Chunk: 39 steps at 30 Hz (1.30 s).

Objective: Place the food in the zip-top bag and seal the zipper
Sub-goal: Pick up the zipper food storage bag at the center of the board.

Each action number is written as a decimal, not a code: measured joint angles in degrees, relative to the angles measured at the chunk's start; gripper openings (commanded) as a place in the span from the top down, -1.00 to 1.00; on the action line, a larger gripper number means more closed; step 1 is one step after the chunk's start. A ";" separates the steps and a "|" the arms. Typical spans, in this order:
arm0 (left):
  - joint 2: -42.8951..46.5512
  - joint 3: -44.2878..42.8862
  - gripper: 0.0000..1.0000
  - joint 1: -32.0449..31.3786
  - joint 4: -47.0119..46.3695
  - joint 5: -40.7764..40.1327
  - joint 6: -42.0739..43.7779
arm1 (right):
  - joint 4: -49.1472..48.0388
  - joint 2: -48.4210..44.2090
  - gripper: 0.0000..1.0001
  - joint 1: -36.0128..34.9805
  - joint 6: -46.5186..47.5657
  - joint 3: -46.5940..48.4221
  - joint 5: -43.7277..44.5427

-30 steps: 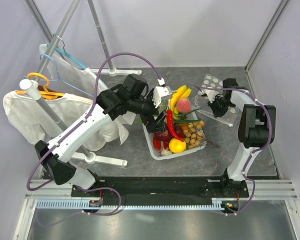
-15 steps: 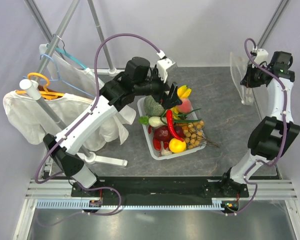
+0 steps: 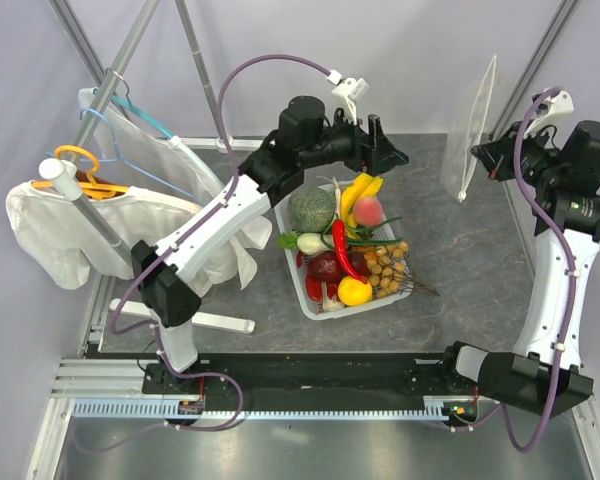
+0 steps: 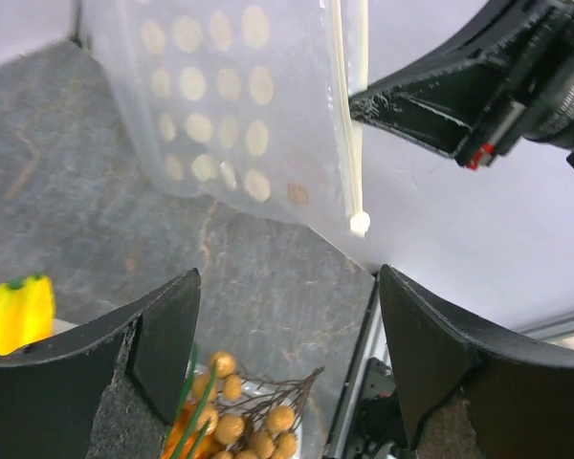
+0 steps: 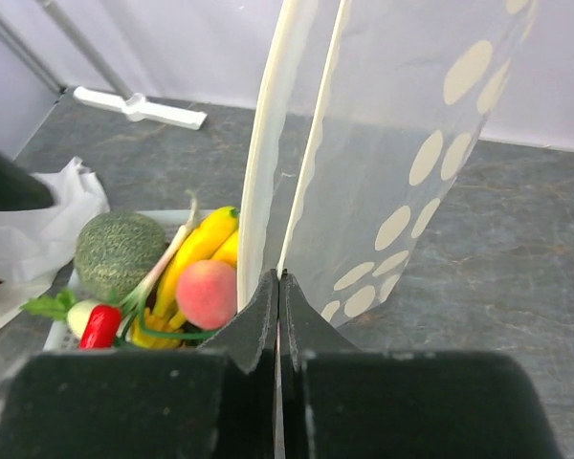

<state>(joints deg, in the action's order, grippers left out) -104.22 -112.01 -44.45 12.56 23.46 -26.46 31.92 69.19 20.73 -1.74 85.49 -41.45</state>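
Clear dotted plastic hangs at the upper right of the overhead view. The zip-top bag [image 3: 473,125] is lifted off the desk [image 3: 450,250] and dangles almost edge-on from the right jaws, which are clenched on its mouth edge. The right wrist view shows why the pinch sits there. The zipper [image 5: 261,143] rises as a pale strip straight out of the closed jaws, and a dotted wall falls away beside it. The mouth therefore seems slightly parted, and the bag appears to be held up for loading rather than for sealing. In the left wrist view the same strip ends at the bottom in a small white piece [image 4: 360,224], with the dotted panel to its left. The left jaws are released and spread wide with nothing between them. They sit above the far end of the white basket [image 3: 302,285] at the centre of the overhead view, turned toward the bag, probably to take its free edge and steady the opening. None of the food is in the bag. The banana bunch [image 3: 360,190], red chili pepper [image 3: 342,248], green melon [image 3: 310,208] and peach [image 3: 368,211] lie heaped in the basket, well apart from the bag.
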 measured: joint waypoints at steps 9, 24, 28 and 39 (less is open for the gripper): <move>-4.39 -0.85 -0.58 -2.95 -5.25 0.63 -8.07 | 4.04 -1.05 1.00 -7.30 3.89 -3.28 -0.70; -10.40 -2.54 -0.19 -3.69 -6.16 -4.31 -11.19 | 6.99 -4.81 1.00 -16.02 8.39 -6.14 2.60; -10.82 -3.30 -0.19 -3.69 -4.94 -6.05 -11.19 | 8.41 -4.81 1.00 -16.85 9.14 -6.14 2.73; -10.86 -4.28 0.96 -3.69 -2.23 -10.93 -10.08 | 9.92 -4.81 0.12 -18.27 9.88 -6.21 4.52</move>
<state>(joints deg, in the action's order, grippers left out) -115.09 -116.29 -48.14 10.33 12.53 -36.53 41.85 64.38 2.46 8.14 79.29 -36.93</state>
